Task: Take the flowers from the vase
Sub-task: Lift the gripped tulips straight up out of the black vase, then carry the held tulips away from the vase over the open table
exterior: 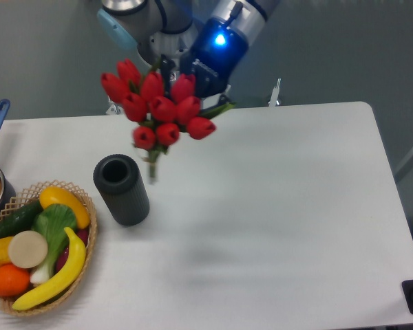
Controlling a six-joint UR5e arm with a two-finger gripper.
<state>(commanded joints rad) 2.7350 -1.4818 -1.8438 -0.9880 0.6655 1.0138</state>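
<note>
Silver arm (244, 17) with pale-blue joint caps; black wrist housing (210, 58) glowing a blue light.

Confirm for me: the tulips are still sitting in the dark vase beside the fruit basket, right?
No. The camera view shows the flowers lifted clear of the vase, up at the gripper. The vase does stand beside the fruit basket, its mouth empty.

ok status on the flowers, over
Gripper hidden behind the buds, grip not visible. Flowers airborne, stems clear of vase. Nothing in the way.
</note>
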